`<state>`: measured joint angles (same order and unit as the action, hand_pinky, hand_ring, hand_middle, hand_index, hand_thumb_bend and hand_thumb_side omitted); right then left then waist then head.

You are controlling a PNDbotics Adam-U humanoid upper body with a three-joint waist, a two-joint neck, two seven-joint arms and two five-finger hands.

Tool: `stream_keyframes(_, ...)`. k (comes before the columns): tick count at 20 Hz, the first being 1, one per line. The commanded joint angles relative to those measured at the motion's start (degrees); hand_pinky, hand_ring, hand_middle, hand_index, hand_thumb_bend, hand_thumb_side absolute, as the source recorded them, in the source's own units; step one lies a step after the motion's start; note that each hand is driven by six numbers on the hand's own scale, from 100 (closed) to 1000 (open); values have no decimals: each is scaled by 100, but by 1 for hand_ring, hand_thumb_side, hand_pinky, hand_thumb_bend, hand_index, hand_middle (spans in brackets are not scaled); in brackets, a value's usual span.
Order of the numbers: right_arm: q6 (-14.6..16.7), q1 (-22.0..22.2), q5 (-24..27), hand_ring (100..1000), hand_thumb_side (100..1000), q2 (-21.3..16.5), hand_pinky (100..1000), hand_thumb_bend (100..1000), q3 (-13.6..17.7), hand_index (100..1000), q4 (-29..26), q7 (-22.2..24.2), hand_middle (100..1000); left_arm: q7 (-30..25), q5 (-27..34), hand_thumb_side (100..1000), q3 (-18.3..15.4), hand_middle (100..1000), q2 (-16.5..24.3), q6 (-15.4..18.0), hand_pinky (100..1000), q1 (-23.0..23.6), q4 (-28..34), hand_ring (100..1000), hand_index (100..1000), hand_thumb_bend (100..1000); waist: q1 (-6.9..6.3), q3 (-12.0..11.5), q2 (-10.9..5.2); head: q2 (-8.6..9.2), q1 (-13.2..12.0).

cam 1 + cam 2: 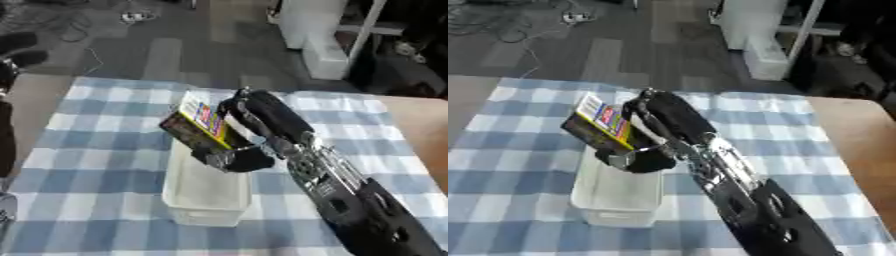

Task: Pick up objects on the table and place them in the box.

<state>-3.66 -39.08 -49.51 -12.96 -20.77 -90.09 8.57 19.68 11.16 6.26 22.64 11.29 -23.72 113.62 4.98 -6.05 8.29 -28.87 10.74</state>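
Grey floor (166, 55), cables (509, 25), white cabinet (319, 35) beyond the table.

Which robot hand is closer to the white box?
Right. The right hand holds a yellow and black packet just over the white box. The left hand shows only at the left edge of the left eye view.
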Motion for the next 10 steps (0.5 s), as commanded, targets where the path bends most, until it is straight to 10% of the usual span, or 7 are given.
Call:
stream_keyframes(1,196,-210,-295,100,443,192,100,536,93,388,561,-561,100,-29,34,951,-1,790,18,10,672,-97,97,714,853,607,-58,-11,-59,163,215)
stream_keyframes(10,485,-334,-747,100,469,371,100,548,139,399,1414,-1168,100,-43,46,951,7,790,-4,8,672,-110,97,714,853,606,-70,-26,-51,179,291)
